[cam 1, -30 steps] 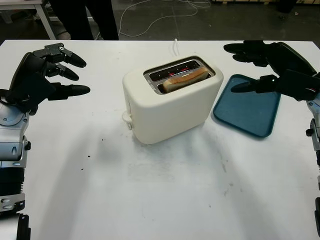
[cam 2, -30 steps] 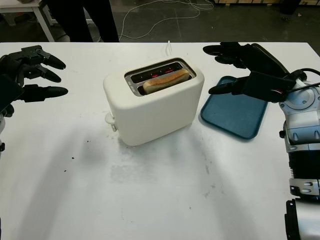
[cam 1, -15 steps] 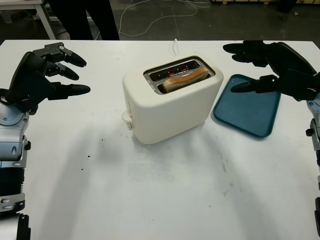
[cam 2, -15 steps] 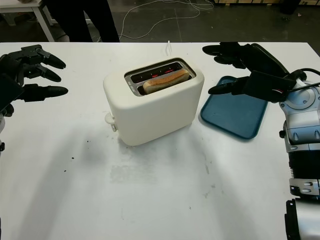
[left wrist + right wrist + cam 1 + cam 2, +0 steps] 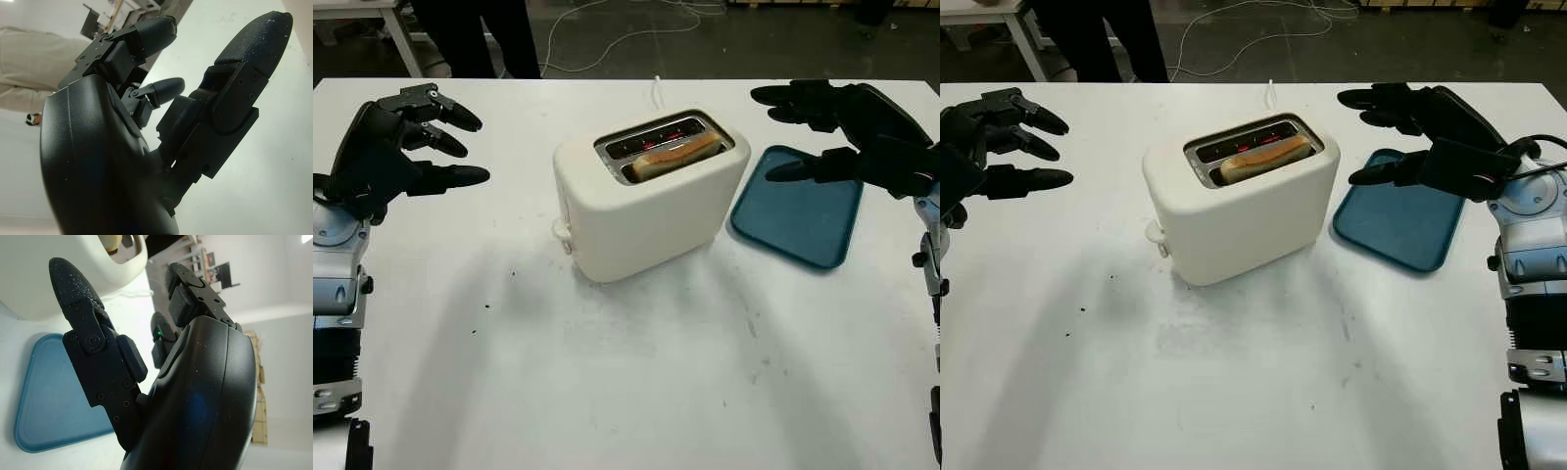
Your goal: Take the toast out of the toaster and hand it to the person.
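- Left eye view: we see the cream toaster (image 5: 651,196) mid-counter (image 5: 607,392), smooth rounded plastic shell, metal-rimmed slots on top. The toast (image 5: 677,155) sits in the near slot, browned crust poking just above the rim, so it is graspable from above. The far slot glows red inside.
- Left robot hand (image 5: 386,147) is up at the left, well apart from the toaster, palm facing it, holding nothing, fingers not curled. Right robot hand (image 5: 857,132) is held over the far edge of the teal tray (image 5: 803,225), also holding nothing, fingers pointed toward the toaster. We judge both are in a ready pose; the reach has not begun.
- The tray is flat, matte, with round corners and lies just beside the toaster on the right. The counter is white with a few dark crumbs and scuffs.
- Right eye view: same layout. A person's dark-clad legs (image 5: 1097,34) stand beyond the counter's far-left edge, likely the one to receive the toast. A thin cord (image 5: 1270,93) runs off behind the toaster.
- Left wrist view: black hard-shell robot hand, jointed fingers (image 5: 254,44) with grainy rubbery tips, nothing between them, white counter behind.
- Right wrist view: right robot hand's fingers (image 5: 73,289) extended and free above the teal tray, the toaster's cream corner beyond. We judge this hand is nearer, so best placed to pinch the toast.
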Tool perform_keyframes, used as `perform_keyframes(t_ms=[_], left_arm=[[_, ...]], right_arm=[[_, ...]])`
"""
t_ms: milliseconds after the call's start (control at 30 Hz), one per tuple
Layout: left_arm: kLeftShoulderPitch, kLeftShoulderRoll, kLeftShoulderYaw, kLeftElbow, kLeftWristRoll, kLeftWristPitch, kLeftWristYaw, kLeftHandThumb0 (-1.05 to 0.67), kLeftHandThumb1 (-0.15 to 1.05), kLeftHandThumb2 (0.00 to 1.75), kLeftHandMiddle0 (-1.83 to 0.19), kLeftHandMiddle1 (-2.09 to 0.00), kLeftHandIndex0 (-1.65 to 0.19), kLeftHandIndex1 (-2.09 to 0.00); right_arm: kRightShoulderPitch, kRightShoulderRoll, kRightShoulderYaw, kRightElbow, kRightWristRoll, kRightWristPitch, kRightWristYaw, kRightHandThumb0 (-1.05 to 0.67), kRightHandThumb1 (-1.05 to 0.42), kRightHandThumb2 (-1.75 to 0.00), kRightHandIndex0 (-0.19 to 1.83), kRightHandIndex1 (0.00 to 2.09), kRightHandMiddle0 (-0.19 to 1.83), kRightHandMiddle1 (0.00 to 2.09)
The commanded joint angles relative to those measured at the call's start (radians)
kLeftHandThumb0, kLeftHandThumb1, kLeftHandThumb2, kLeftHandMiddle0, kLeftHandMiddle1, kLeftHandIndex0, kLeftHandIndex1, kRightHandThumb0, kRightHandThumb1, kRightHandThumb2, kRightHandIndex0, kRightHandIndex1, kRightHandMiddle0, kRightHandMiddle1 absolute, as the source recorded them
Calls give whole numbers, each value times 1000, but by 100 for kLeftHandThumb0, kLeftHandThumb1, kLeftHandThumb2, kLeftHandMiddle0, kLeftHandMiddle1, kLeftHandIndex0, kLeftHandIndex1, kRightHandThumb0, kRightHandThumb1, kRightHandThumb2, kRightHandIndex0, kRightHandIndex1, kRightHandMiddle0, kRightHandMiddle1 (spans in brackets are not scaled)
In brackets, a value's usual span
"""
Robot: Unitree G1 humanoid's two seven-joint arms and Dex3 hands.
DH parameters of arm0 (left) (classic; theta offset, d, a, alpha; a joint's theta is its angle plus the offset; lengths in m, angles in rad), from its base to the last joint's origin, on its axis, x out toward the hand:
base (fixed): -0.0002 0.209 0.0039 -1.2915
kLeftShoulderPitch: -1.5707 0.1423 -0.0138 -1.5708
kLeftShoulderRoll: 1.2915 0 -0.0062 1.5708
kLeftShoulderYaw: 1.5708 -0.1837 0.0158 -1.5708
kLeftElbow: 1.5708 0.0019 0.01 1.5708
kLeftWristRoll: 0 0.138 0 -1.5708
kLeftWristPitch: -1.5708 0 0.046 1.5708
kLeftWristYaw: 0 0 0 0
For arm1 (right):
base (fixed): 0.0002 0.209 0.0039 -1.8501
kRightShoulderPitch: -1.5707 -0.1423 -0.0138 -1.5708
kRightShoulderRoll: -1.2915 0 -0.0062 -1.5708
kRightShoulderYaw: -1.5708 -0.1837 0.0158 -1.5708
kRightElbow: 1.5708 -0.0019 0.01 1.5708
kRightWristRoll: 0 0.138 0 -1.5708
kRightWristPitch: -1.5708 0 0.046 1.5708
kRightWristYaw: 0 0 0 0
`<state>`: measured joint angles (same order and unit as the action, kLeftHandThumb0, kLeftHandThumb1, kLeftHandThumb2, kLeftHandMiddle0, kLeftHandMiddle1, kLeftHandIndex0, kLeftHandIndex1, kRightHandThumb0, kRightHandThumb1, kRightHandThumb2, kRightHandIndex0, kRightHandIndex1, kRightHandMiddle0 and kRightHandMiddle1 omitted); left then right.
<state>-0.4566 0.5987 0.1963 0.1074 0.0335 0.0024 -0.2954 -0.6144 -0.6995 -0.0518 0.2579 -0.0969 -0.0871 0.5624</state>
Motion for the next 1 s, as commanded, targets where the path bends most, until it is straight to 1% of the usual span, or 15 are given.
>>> perform_keyframes(t_ms=[0,67,200,367,667,767,900,967], left_arm=[[-4,5,8,-14,-3,11,5,-105,61,0,-58,-116,-57,-107],[-4,6,7,-12,-1,2,5,-105,61,0,-58,-116,-56,-107],[-4,6,8,-16,-4,15,3,-105,60,0,-57,-117,-56,-107],[-3,9,6,-22,1,19,3,-105,61,0,-58,-115,-57,-106],[-1,6,8,-12,-1,7,5,-105,62,0,-60,-113,-58,-104],[-1,6,8,-15,-2,12,3,-105,62,0,-59,-113,-58,-104],[-2,5,10,-13,-5,10,4,-105,61,0,-59,-114,-58,-104],[-1,6,9,-8,-2,0,5,-105,62,1,-59,-114,-58,-104]], right_arm=[[-3,-10,3,-23,-12,15,-11,-76,-76,0,44,10,45,1],[-4,-6,-1,-20,-1,9,-4,-75,-76,0,44,10,44,0],[-7,-2,-6,-10,15,11,8,-73,-74,0,42,9,44,0],[-4,-9,1,-16,-6,12,-5,-77,-76,-1,43,9,44,0],[0,-5,3,-17,-21,4,-17,-77,-75,0,45,9,45,1],[1,-6,3,-19,-33,3,-21,-81,-77,-1,46,10,46,1],[4,-2,-1,-33,-27,28,-21,-79,-76,0,46,9,46,1],[3,0,-2,-29,-23,20,-19,-79,-75,0,46,9,46,1]])
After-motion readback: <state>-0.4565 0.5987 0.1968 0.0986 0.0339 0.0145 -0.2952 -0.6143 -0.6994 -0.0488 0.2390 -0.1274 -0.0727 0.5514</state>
